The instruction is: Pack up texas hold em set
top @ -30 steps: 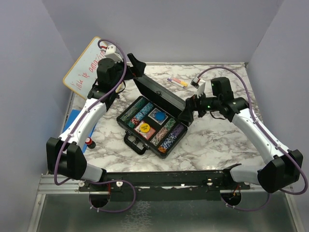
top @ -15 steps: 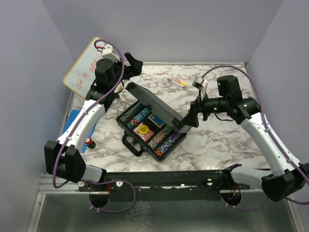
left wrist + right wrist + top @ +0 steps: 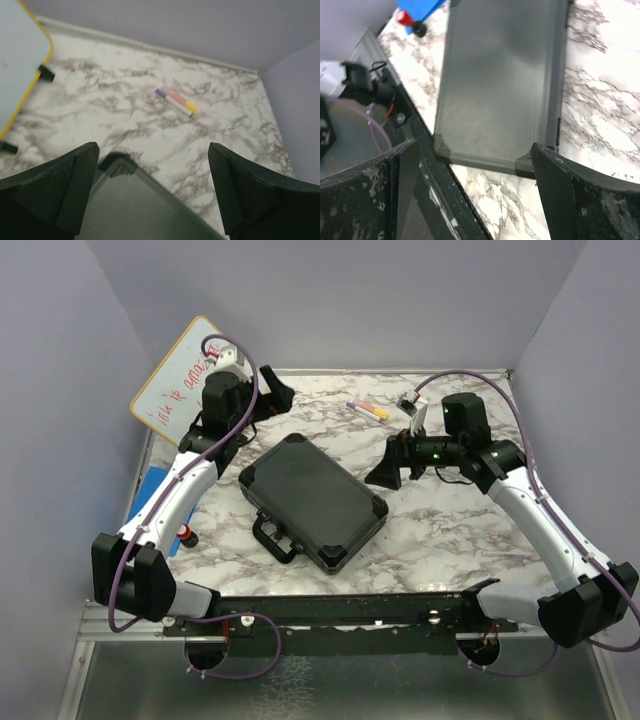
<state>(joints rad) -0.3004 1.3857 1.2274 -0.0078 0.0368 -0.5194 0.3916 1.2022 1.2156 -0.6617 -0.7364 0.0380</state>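
The black briefcase (image 3: 312, 498) of the texas hold em set lies shut and flat in the middle of the marble table, its handle (image 3: 275, 538) toward the near edge. Chips, cards and discs are hidden inside. My left gripper (image 3: 272, 390) hovers open behind the case's far corner; in the left wrist view that gripper (image 3: 152, 147) frames the lid's corner (image 3: 130, 205) with nothing between its fingers. My right gripper (image 3: 385, 472) stands open just right of the case. The right wrist view has this gripper (image 3: 472, 145) empty, above the smooth lid (image 3: 500, 75).
A white dry-erase board (image 3: 175, 375) leans at the back left. A purple and white marker and a pink and yellow one lie at the back centre. A blue pad (image 3: 150, 490) and a small red-capped thing (image 3: 184, 534) sit at the left edge. A black rail (image 3: 330, 610) runs along the near edge.
The briefcase lid has swung down from upright to fully shut, hiding the chips and discs. Both grippers have drawn back slightly from the lid and stay open.
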